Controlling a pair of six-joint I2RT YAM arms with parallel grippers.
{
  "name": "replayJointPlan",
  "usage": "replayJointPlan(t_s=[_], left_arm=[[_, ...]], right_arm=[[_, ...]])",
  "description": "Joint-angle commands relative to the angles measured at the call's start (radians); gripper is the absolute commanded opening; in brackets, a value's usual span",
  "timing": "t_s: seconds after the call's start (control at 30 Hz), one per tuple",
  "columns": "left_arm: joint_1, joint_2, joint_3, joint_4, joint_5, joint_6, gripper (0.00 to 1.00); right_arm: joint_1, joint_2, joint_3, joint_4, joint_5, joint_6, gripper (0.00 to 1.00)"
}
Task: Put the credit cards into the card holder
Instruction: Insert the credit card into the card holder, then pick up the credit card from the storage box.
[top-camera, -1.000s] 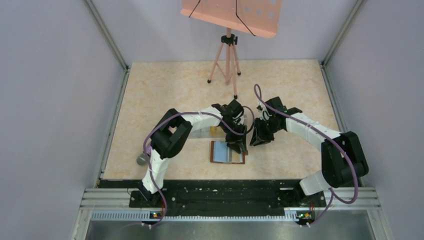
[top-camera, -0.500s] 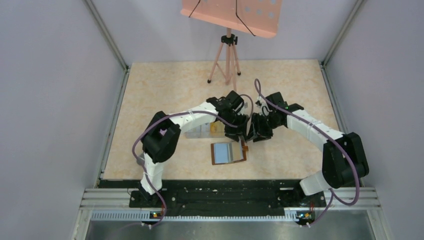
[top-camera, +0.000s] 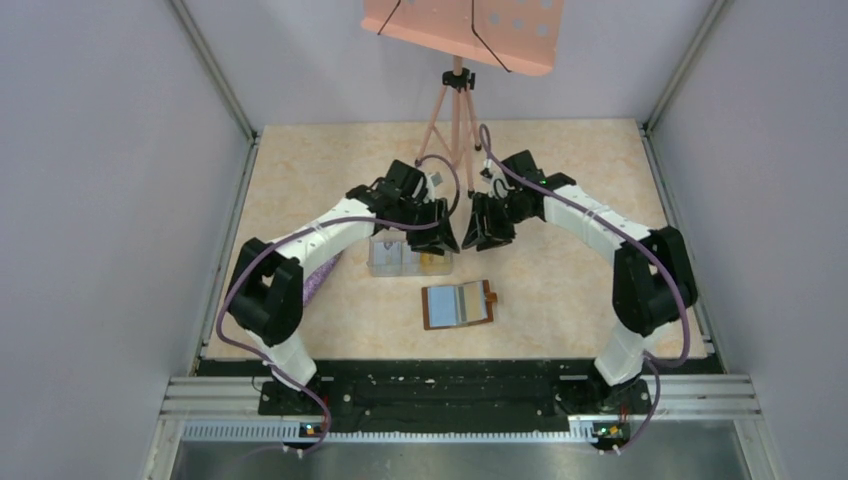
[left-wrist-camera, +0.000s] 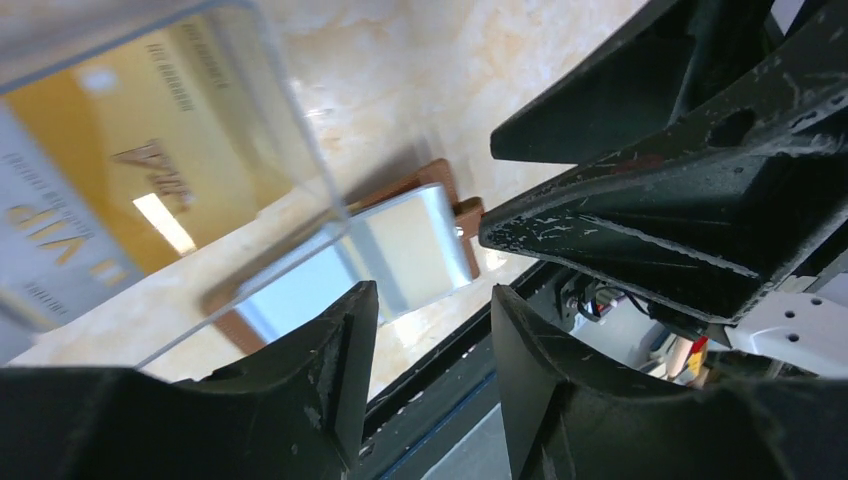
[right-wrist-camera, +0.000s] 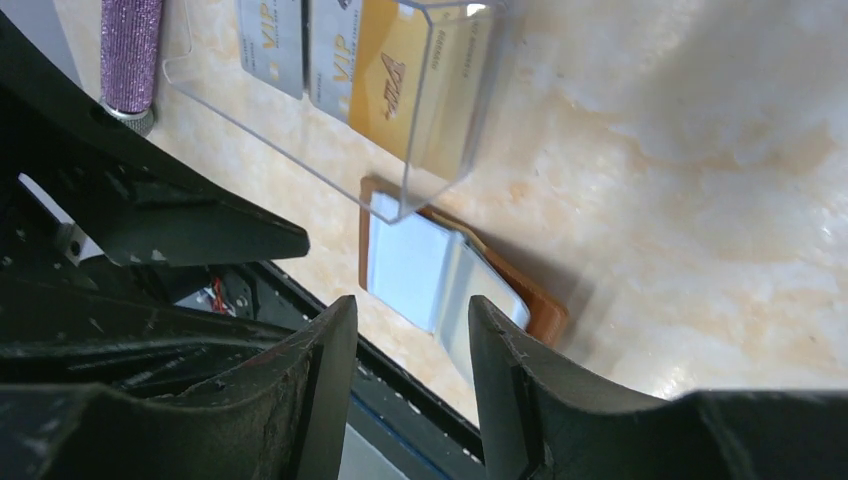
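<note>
**Step in hand: take a card from the box.** The credit cards (right-wrist-camera: 335, 45) sit in the clear box (top-camera: 405, 262), the pale ones next to an orange-yellow card (left-wrist-camera: 150, 190). The card holder (top-camera: 457, 305) lies open on the worktop (top-camera: 330, 170), near the box at its 5 o'clock. The left fingers (top-camera: 440, 238) hover over the box's 1 o'clock corner. The right fingers (top-camera: 478, 228) hang just beside them at 3 o'clock. Each pair is spread apart and holds nothing.

We recommend bringing one pair down over a single card's exposed edge and pinching that card alone. We judge that the box will slide easily, so the other pair should steady its wall or draw back. The two pairs are close enough to collide.

**View coverage.** The overhead view gives the layout but hides the gap between the fingers. The wrist views show that gap, the print on the cards and the holder's glossy inner pockets. The right wrist view also shows a purple glitter rod (right-wrist-camera: 130, 55) beyond the box.
</note>
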Motion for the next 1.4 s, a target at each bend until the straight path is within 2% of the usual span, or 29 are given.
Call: replayJointPlan(t_s=[0.0,0.17,0.37,0.53,0.73,0.8,1.03,1.1,1.37], left_arm=[[0.089,-0.058,-0.051,0.013,0.012,0.036,0.51],[0.107,0.034,0.052,-0.202,-0.182,0.153,0.51],[0.108,0.142,0.111,-0.245,-0.289,0.170,0.51],[0.111,0.208,0.136,-0.236,-0.303,0.167,0.50],[0.110,0.267,0.138,-0.173,-0.219,0.163,0.47],[0.111,0.282,0.135,-0.140,-0.170,0.158,0.42],[0.108,0.306,0.137,-0.085,-0.050,0.137,0.08],[0.107,0.300,0.136,-0.080,-0.041,0.137,0.02],[0.102,0.264,0.147,-0.076,-0.038,0.134,0.00]], right_arm=[[0.059,0.090,0.110,0.023,0.016,0.027,0.45],[0.093,0.179,0.193,0.034,0.030,0.046,0.45],[0.097,0.260,0.240,0.021,0.061,0.061,0.43],[0.097,0.282,0.230,0.016,0.070,0.060,0.43],[0.097,0.302,0.224,0.021,0.057,0.060,0.40],[0.097,0.305,0.221,0.026,0.052,0.060,0.39],[0.097,0.314,0.218,0.035,0.036,0.055,0.38],[0.097,0.315,0.218,0.035,0.034,0.055,0.38],[0.098,0.312,0.209,0.037,0.030,0.053,0.37]])
